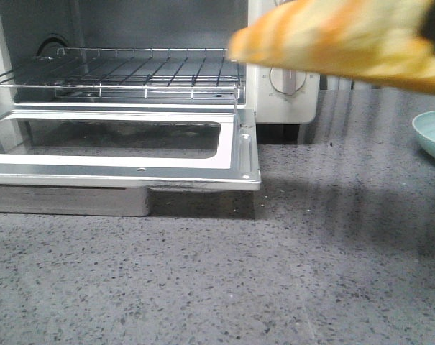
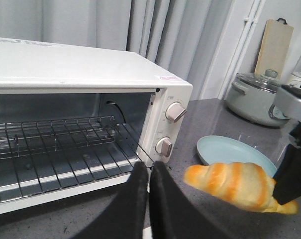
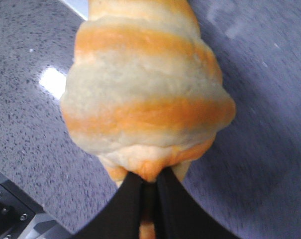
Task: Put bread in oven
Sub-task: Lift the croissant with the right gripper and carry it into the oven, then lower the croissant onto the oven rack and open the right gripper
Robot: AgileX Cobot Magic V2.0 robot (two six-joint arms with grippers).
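Looking ahead, I see the striped golden-orange bread [image 1: 339,39] held high, right of the open cream-white oven [image 1: 282,86]. My left gripper [image 2: 149,172], fingers together and empty, faces the wire rack [image 2: 55,144]. My right gripper [image 3: 149,185] pinches the bread's end above the grey speckled surface [image 3: 21,109].

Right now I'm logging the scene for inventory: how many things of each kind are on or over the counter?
Bread: 1
Oven: 1
Pale green dish: 1
Lidded pot: 1
Cutting board: 1
Total: 5
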